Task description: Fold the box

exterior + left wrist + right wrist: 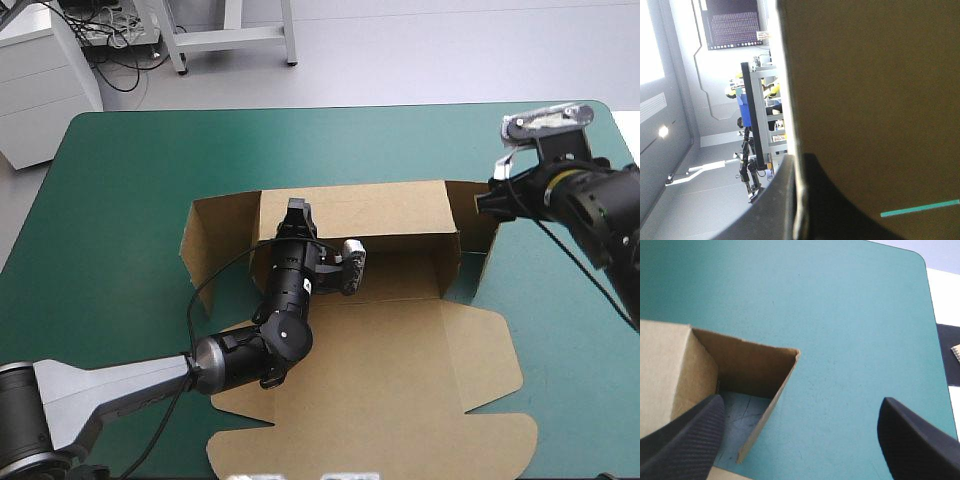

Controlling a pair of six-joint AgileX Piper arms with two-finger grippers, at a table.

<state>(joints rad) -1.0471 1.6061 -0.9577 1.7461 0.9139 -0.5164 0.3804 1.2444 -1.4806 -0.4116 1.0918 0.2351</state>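
L hand point(296, 210) pinching box point(400, 370) wall

In the high view the left arm point(285, 300) lies across the box point(400, 350), covering part of its floor and back wall. The fingertips of the left pincer point(296, 210) cannot be made out there. The right arm point(590, 200) is cut off by the picture's edge. In the left wrist view, brown board hides all but a thin strip of the teal-green tabletop point(920, 207). In the right wrist view the right pincer point(801, 405) has both black fingers point(685, 445) cut off at their bases. Only one corner of the box shows.
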